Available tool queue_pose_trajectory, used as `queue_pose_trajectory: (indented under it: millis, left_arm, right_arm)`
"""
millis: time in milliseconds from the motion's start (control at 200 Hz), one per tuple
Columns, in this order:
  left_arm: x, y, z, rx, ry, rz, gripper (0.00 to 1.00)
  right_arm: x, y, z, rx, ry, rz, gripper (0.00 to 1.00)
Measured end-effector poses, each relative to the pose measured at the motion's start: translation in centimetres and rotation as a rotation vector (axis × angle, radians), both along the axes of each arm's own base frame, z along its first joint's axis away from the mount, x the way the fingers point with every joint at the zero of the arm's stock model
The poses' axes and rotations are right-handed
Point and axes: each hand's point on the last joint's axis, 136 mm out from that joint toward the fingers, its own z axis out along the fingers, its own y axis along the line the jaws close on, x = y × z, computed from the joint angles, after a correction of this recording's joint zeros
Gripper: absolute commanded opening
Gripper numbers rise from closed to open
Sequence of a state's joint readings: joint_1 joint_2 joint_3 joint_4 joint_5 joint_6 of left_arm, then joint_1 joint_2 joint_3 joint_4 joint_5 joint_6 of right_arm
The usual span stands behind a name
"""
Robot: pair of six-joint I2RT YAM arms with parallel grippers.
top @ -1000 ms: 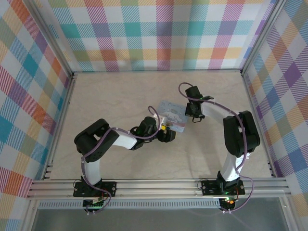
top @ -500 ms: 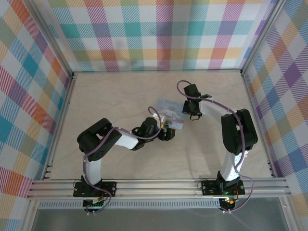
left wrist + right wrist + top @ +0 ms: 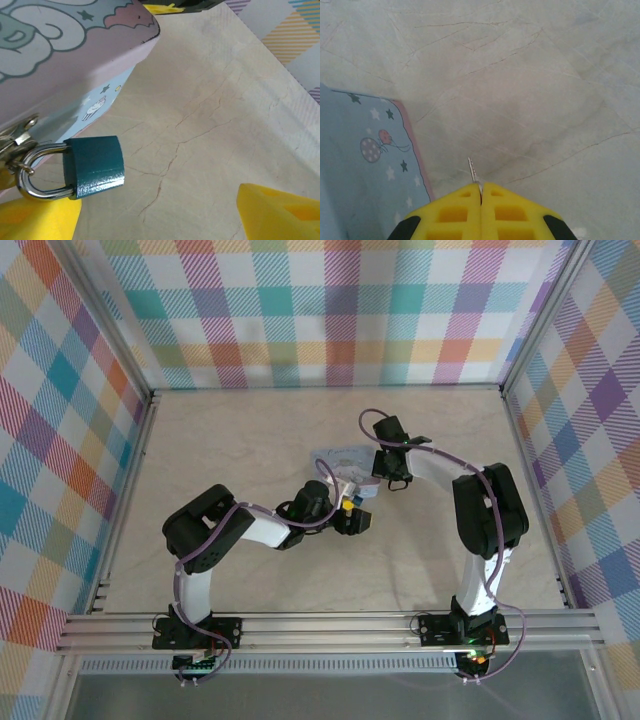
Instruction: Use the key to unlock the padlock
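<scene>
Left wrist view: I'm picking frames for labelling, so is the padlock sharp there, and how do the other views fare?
Left wrist: the padlock is sharp, with a mild glint on its shackle; the yellow fingers near the lens are soft. Right wrist: the key is thin and slightly blurred, light even. Top external: even light, faint shadows on the table.

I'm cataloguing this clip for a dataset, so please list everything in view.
tin: one, pastel blue and pink with cartoon print, mid-table between the arms
padlock: one, teal body with silver shackle, hooked onto the tin
key: one, thin metal, tip poking out of the right pincer
table: one, beige marbled, under everything
walls: three, pastel plaid, around the table
left pincer: one, yellow fingers, open, beside the padlock
right pincer: one, yellow fingers, shut on the key, beside the tin
</scene>
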State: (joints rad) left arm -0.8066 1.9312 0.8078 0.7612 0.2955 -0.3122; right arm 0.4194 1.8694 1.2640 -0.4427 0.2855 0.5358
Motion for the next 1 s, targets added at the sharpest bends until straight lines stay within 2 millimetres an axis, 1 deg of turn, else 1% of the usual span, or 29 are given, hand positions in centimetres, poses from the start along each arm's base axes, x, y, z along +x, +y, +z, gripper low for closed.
queue_pose_trajectory:
  millis: [125, 315, 375, 670, 890, 1000]
  left_arm:
    - [0.5, 0.4, 0.0, -0.027, 0.026, 0.031, 0.83]
    - [2.0, 2.1, -0.6, -0.035, 0.067, 0.113, 0.84]
    - [2.2, 2.3, -0.6, -0.037, 0.070, 0.123, 0.84]
    - [2.4, 2.2, -0.5, -0.057, 0.074, 0.131, 0.85]
    - [3.3, 1.7, -0.2, -0.112, 0.068, 0.148, 0.84]
    - [3.6, 1.7, 0.0, -0.132, 0.067, 0.161, 0.86]
  right_arm:
    - [0.0, 0.0, 0.0, 0.000, 0.000, 0.000, 0.00]
    - [0.0, 0.1, 0.0, 0.002, 0.001, 0.002, 0.00]
    - [0.0, 0.1, 0.0, 0.005, 0.001, 0.004, 0.00]
    - [0.0, 0.3, 0.1, 0.011, 0.000, 0.006, 0.00]
    - [0.0, 0.4, 0.1, 0.019, 0.003, 0.010, 0.00]
    - [-0.1, 0.8, 0.1, 0.029, 0.006, 0.018, 0.00]
